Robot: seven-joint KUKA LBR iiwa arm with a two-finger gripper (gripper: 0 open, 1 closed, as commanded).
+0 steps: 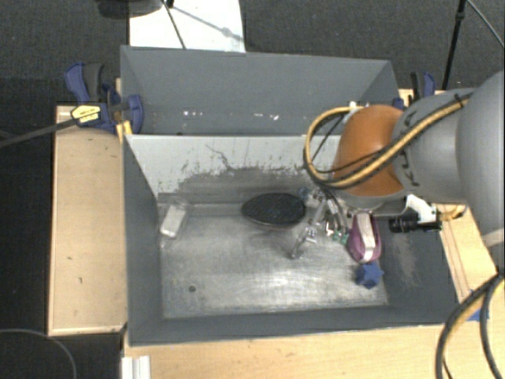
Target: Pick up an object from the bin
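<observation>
1 flat black oval thing [272, 209] is lying at the bin's [144, 235] back wall; 1 purple thing [365, 242] and 1 blue scrap [368, 275] are lying by its right wall.

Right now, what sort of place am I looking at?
Probably a robot lab's grasping test cell: a grey metal bin holding a few loose things, such as a dark oval thing and a purple thing, and an arm whose gripper hangs inside it.

free: middle bin floor [237, 279] | obstacles: black oval [272, 209], purple piece [365, 242], blue piece [368, 275]
</observation>
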